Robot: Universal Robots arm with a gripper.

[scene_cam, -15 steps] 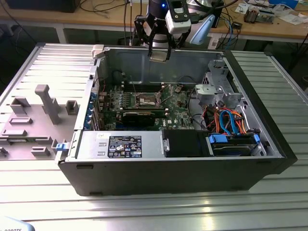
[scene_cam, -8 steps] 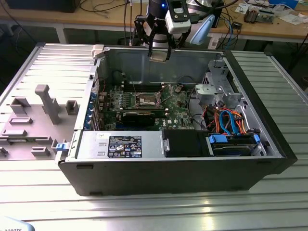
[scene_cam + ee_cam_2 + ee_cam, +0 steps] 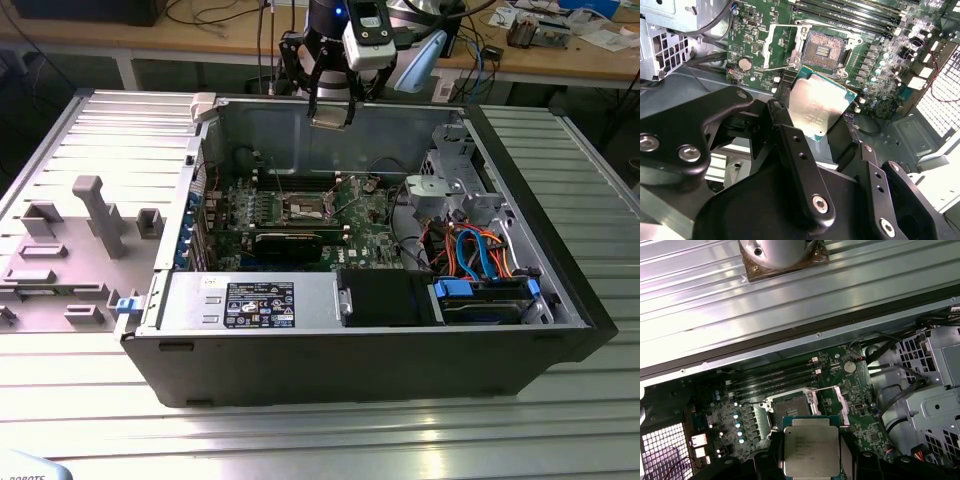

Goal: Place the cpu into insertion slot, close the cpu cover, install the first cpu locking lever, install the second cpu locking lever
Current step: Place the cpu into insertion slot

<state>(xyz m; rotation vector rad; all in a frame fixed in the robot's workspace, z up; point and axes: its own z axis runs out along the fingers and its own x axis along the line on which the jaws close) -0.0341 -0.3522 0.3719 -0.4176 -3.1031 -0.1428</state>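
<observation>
The cpu (image 3: 331,116) is a flat silver square with a green rim, and my gripper (image 3: 331,106) is shut on it by two opposite edges. It hangs high over the open computer case, near the rear wall. In both wrist views the cpu (image 3: 817,102) (image 3: 811,450) sits between the black fingers (image 3: 790,135) (image 3: 765,462). The insertion slot (image 3: 305,208) (image 3: 826,48) (image 3: 790,407) lies uncovered on the green board below, with its dark contact field showing. The cpu cover (image 3: 782,47) (image 3: 842,400) stands swung open beside the slot.
A long black expansion card (image 3: 288,243) lies just in front of the slot. The grey drive cage (image 3: 455,185) and blue and orange cables (image 3: 480,250) fill the exterior view's right of the case. A grey parts fixture (image 3: 90,215) sits outside on the exterior view's left.
</observation>
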